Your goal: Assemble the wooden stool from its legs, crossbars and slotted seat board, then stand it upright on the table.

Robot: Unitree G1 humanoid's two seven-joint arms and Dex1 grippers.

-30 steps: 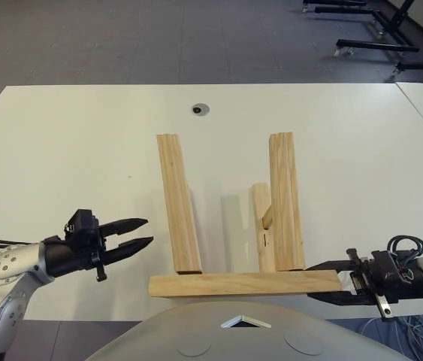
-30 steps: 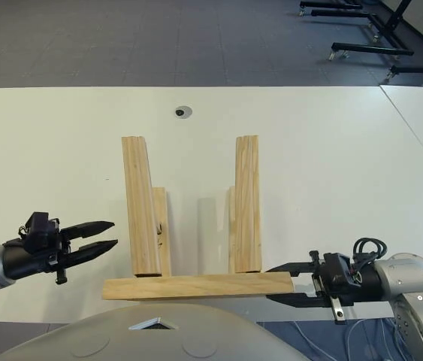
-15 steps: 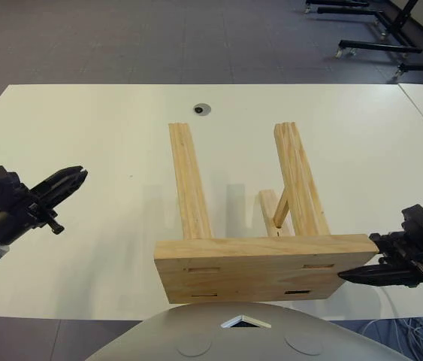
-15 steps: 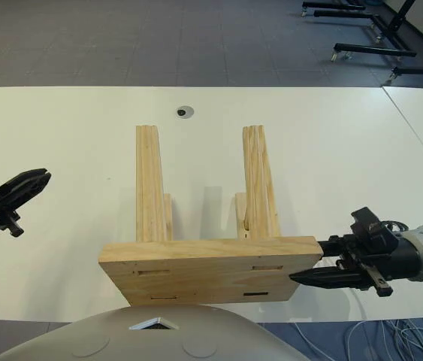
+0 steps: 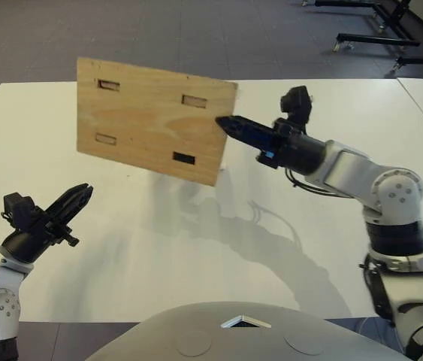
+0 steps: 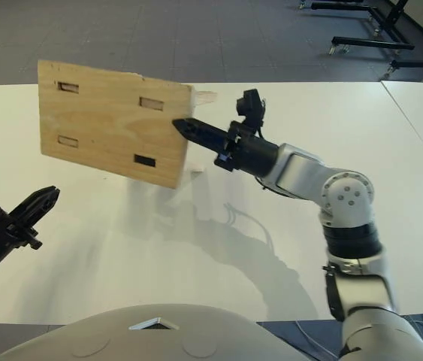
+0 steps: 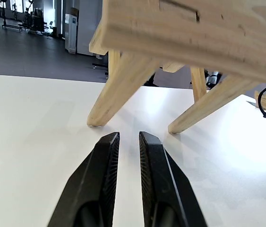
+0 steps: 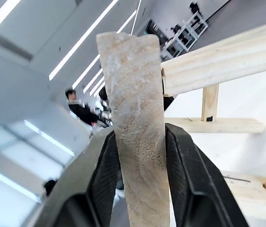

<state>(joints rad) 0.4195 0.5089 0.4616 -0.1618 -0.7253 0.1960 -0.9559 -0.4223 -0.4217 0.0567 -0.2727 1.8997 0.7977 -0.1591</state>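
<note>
Pinching one four-slot seat board (image 5: 147,113), right gripper (image 5: 225,122) jaws, left gripper (image 5: 82,193) jaws slightly parted

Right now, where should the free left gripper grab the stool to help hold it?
The left gripper should probably take the seat board by its left edge, coming in from the robot's left. The board is a thin, flat slab, so its edge fits between two fingers. The right gripper clamps the opposite edge, so the two grips would likely balance it.
</note>
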